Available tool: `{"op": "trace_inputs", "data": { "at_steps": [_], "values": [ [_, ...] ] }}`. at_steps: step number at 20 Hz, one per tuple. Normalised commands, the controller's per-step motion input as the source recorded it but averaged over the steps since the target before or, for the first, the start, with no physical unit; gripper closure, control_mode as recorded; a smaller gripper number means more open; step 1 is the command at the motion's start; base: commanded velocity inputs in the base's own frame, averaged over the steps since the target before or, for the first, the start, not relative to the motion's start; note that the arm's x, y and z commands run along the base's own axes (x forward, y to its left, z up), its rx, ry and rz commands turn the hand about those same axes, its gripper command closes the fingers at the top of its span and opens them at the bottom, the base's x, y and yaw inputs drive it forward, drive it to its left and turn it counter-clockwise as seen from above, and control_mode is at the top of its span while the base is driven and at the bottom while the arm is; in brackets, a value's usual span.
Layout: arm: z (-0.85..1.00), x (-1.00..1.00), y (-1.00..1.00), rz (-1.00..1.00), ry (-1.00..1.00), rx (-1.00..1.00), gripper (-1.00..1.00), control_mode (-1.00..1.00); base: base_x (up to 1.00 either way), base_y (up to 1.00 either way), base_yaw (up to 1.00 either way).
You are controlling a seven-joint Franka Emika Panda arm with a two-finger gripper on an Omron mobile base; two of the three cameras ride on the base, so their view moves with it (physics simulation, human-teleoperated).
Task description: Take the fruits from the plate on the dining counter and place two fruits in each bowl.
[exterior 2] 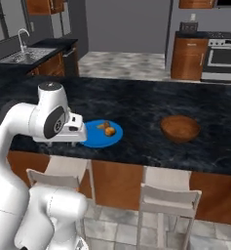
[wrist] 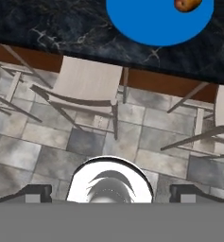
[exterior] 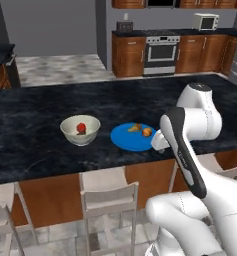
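- Plate [exterior: 130,139], flat and blue, sits near the front edge of the black dining counter [exterior: 35,125]. No words or labels can be read on anything.
- Two fruits lie on the far side of the plate: a tan one [exterior: 134,128] and an orange one [exterior: 147,132], close together.
- A red fruit [exterior: 81,128] sits inside the white bowl [exterior: 80,129], just left of the plate.
- A brown bowl [exterior 2: 180,128] stands well to the right of the plate.
- Pale chairs [exterior: 109,195] stand below the counter in front of the plate.
- The gripper [exterior 2: 70,141] hangs by the plate's near edge; its jaws stand open and empty.
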Motion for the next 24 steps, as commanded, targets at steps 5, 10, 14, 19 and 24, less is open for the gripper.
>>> {"op": "trace_inputs", "data": {
  "at_steps": [5, 10, 14, 19, 24],
  "values": [
    [0.00, 0.00, 0.00, 0.00, 0.00, 0.00, -1.00, 1.00, 0.88, -0.84, 0.09],
    [0.00, 0.00, 0.00, 0.00, 0.00, 0.00, -1.00, 1.00, 0.63, -0.73, 0.13],
    [0.00, 0.00, 0.00, 0.00, 0.00, 0.00, -1.00, 1.00, 0.88, -0.02, 0.12],
    [0.00, 0.00, 0.00, 0.00, 0.00, 0.00, -1.00, 1.00, 0.82, 0.00, -0.17],
    [0.00, 0.00, 0.00, 0.00, 0.00, 0.00, -1.00, 1.00, 0.80, 0.00, -0.47]
  ]
}}
